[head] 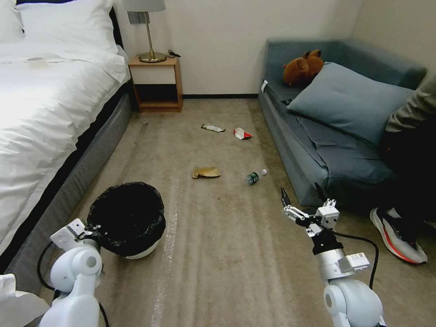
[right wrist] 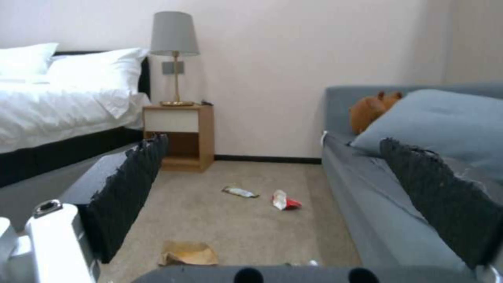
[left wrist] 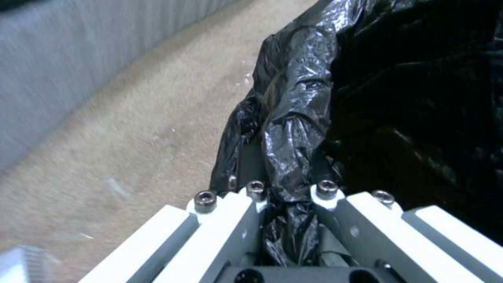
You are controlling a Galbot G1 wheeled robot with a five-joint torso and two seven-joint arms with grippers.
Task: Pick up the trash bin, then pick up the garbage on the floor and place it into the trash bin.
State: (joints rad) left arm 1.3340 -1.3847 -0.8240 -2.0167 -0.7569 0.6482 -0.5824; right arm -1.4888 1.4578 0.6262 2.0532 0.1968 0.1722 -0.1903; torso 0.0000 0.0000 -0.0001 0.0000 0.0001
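The trash bin [head: 128, 217], white with a black bag over its rim, is being lifted off the carpet at the near left. My left gripper [head: 87, 230] is shut on its near rim; in the left wrist view the left gripper [left wrist: 285, 196] pinches the crinkled bag [left wrist: 298, 118]. My right gripper [head: 301, 193] hangs open and empty over the carpet by the sofa, with its fingers [right wrist: 131, 184] spread wide. The garbage lies ahead: a clear bottle [head: 255, 176], crumpled brown paper [head: 205, 172] [right wrist: 188, 253], a red-white wrapper [head: 241, 133] [right wrist: 284, 201] and a flat snack wrapper [head: 212, 128] [right wrist: 240, 192].
A white bed [head: 41, 113] runs along the left. A nightstand [head: 156, 84] with a lamp stands at the back wall. A blue sofa [head: 318, 150] with a cushion and plush toy lines the right; a seated person's shoe [head: 399, 236] rests beside my right arm.
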